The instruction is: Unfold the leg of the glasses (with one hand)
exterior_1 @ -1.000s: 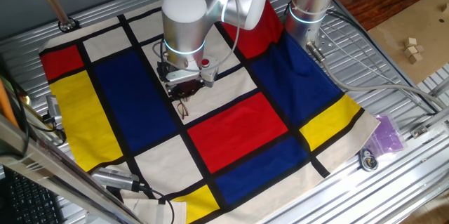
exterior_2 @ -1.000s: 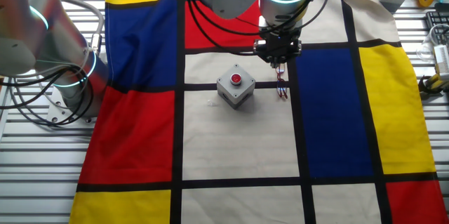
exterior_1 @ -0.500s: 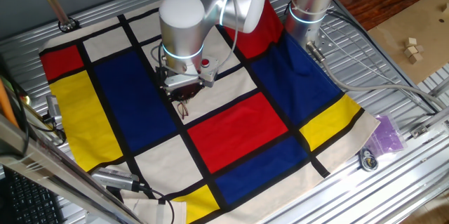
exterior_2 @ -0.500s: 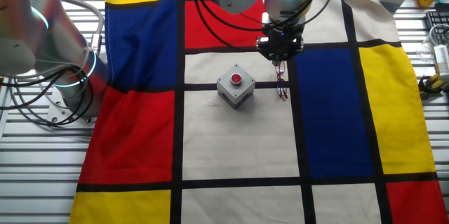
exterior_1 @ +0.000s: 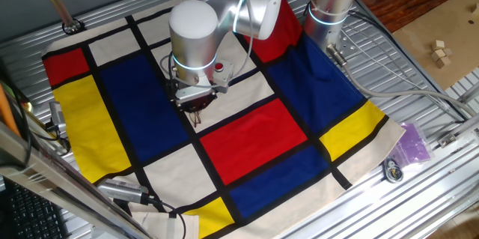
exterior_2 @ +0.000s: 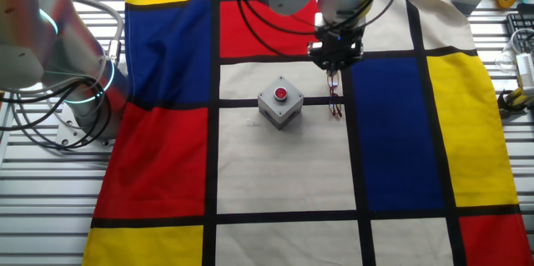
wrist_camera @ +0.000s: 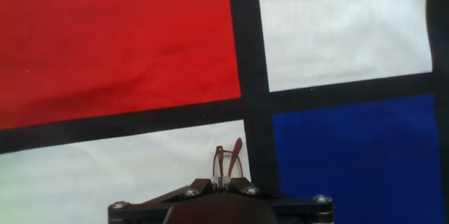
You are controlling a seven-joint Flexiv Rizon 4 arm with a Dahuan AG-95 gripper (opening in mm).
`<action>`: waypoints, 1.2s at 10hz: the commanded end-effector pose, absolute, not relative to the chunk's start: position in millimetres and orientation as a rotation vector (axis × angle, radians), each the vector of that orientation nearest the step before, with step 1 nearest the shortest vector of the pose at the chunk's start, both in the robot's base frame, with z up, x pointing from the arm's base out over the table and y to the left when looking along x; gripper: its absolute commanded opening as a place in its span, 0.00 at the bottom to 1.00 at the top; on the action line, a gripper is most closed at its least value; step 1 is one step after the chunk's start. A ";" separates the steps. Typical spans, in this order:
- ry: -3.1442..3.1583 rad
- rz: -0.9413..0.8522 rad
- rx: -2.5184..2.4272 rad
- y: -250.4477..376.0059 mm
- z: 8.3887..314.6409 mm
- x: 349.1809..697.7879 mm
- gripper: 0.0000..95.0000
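A grey button box stands just beside the glasses mid-bench; cloth toward the other edges lies open.

Silver-white arm, cyan joint rings, blk cables, blk screwed pincer

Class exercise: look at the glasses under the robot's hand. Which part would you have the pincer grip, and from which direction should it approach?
Grip one thin part of the glasses, the leg if reachable, coming straight down from above. They lie low on the cloth, close beside the grey button box, so a sideways approach looks crowded. The pincer already seems closed on the frame; exactly which part is unclear.
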State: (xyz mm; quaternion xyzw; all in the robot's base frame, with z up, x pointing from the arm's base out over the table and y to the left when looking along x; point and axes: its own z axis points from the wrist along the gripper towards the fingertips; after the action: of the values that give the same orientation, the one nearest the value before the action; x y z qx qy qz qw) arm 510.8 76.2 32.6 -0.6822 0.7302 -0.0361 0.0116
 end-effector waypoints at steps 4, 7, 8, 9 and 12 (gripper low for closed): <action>2.263 -0.123 -2.134 75.9 24.5 513.3 0.00; 2.255 -0.124 -2.142 75.9 24.5 513.3 0.20; 2.259 -0.127 -2.140 75.9 24.5 513.3 0.20; 2.263 -0.128 -2.136 75.9 24.5 513.3 0.20; 2.271 -0.131 -2.126 75.9 24.2 513.3 0.00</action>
State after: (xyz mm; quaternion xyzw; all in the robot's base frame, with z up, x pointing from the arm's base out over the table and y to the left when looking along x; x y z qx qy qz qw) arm 512.9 76.4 24.3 -0.6835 0.7287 -0.0409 0.0133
